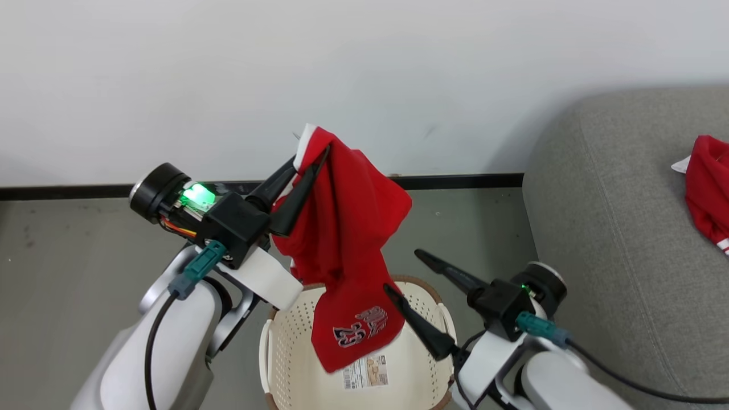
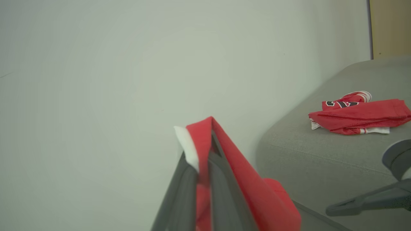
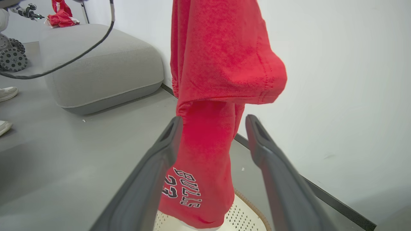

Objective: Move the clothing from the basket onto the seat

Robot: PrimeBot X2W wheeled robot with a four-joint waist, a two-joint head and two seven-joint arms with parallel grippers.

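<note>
My left gripper (image 1: 312,156) is shut on the top edge of a red garment (image 1: 347,228) with white trim and hangs it above the basket (image 1: 287,364). The cloth's lower end, with a dark printed logo, dangles into the cream perforated basket. In the left wrist view the gripper (image 2: 200,150) pinches the red cloth (image 2: 247,183). My right gripper (image 1: 401,269) is open just right of the hanging garment. In its own view the gripper (image 3: 214,119) straddles the cloth (image 3: 221,64) without closing on it. A second red garment (image 1: 706,188) lies on the grey seat (image 1: 615,239).
A white wall with a black baseboard (image 1: 455,181) runs behind the basket over grey floor. The seat's rounded corner (image 3: 106,70) is right of the basket. A white shoe (image 3: 6,93) and a wheeled base (image 3: 13,57) sit at the far left of the right wrist view.
</note>
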